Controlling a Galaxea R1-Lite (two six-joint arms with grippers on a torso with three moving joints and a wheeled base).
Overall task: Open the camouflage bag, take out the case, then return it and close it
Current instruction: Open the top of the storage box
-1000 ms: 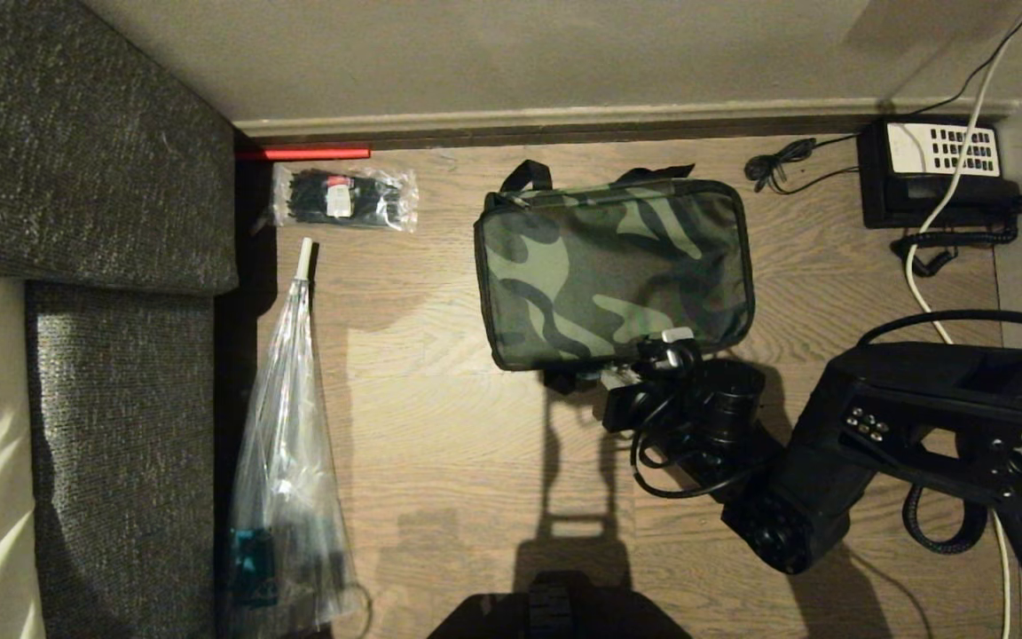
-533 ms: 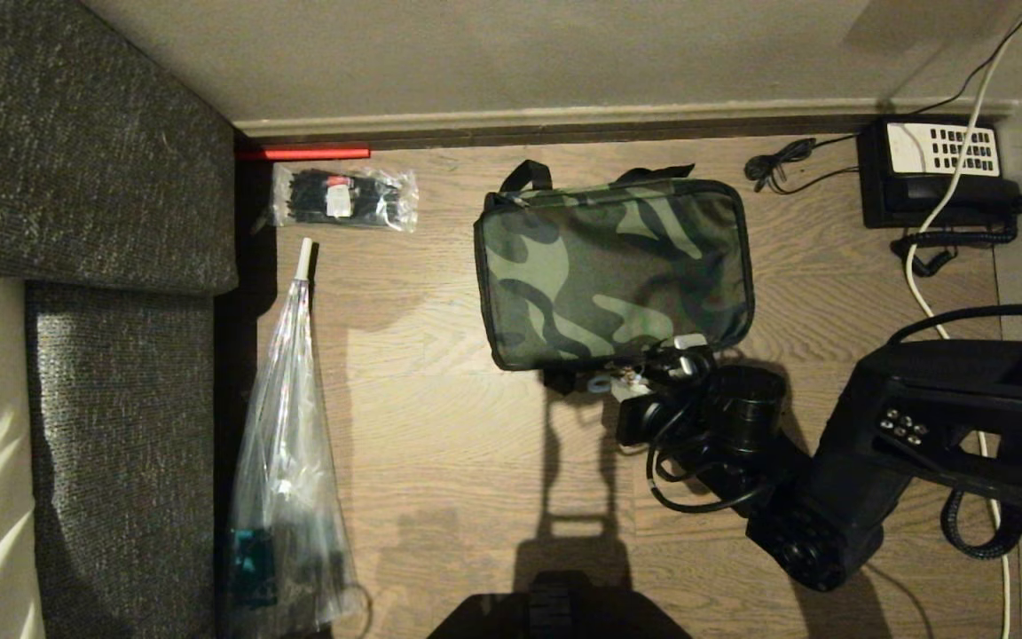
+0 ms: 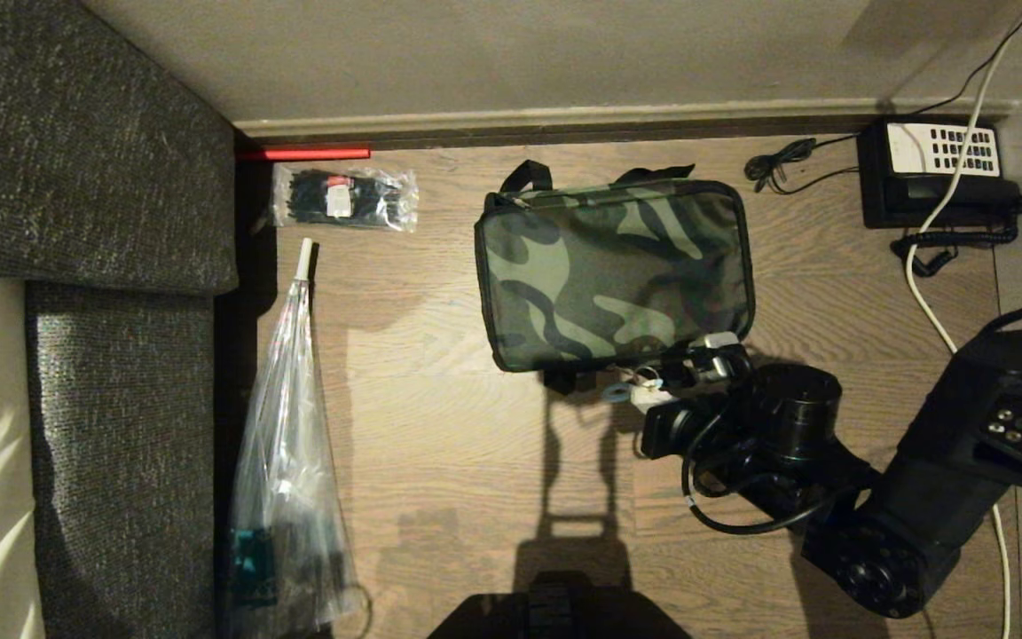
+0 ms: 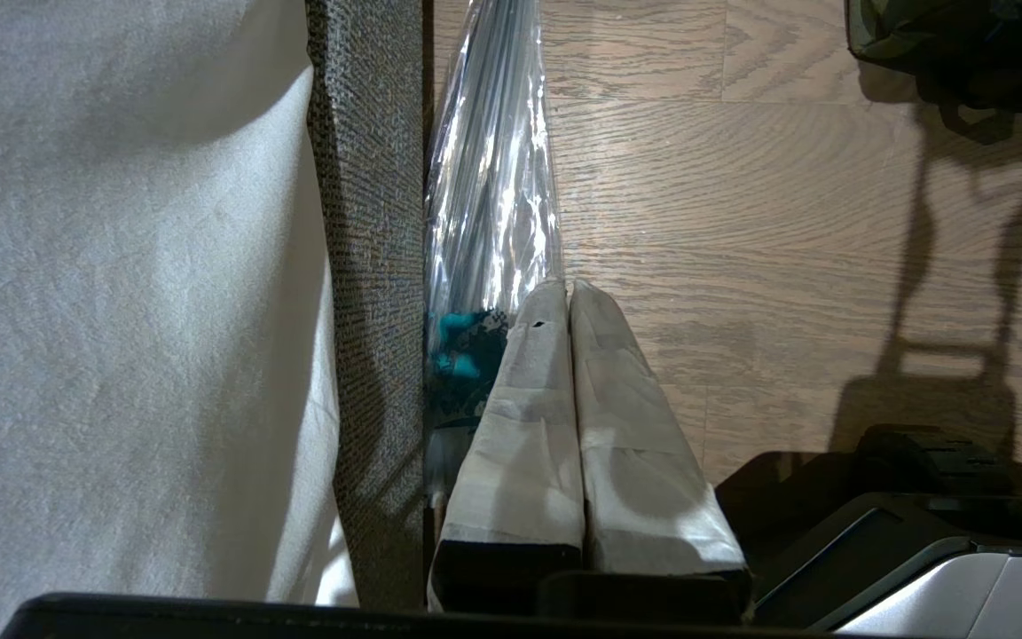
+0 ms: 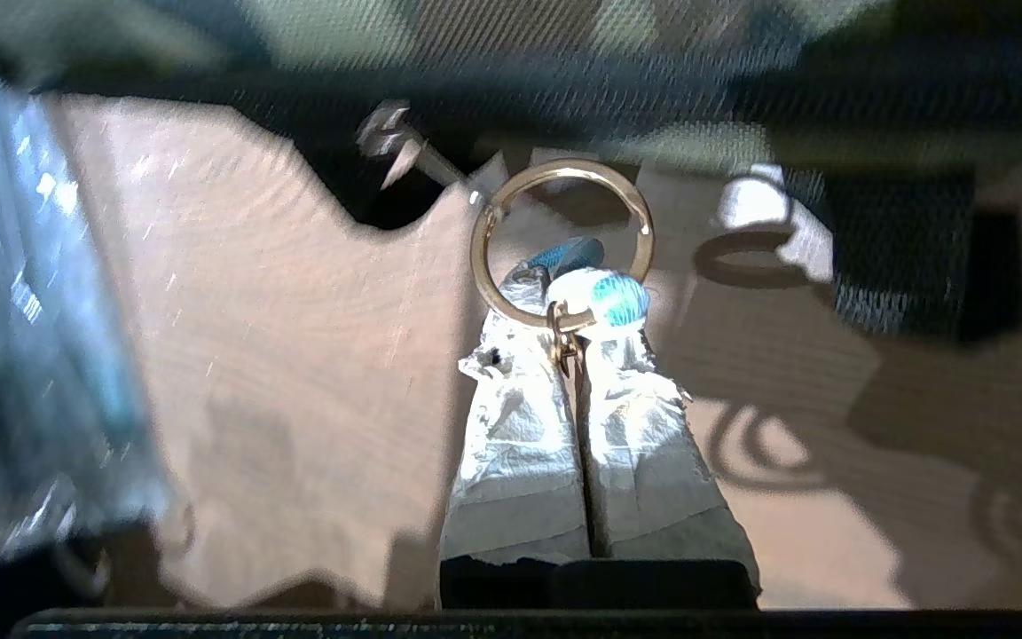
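The camouflage bag [image 3: 613,271] lies on the wooden floor with its lid down; in the right wrist view its fabric [image 5: 511,53] fills the far edge. My right gripper [image 3: 653,392] [image 5: 569,330] is at the bag's near edge, towards its right corner, shut on a gold key ring [image 5: 564,165] with a blue-white tag [image 5: 613,297]. That ring hangs from the metal zipper pull [image 5: 391,142]. The case is hidden. My left gripper [image 4: 569,288] is parked beside the sofa, shut on nothing.
A black telephone [image 3: 932,173] with a white cable [image 3: 923,293] sits at the far right. A clear packet of black items [image 3: 342,197] and a folded clear umbrella lie left of the bag. The grey sofa [image 3: 76,177] borders the left side.
My right gripper has risen a little at the bag's near edge with the ring in it. The bag's lid still lies flat. The left arm has not moved.
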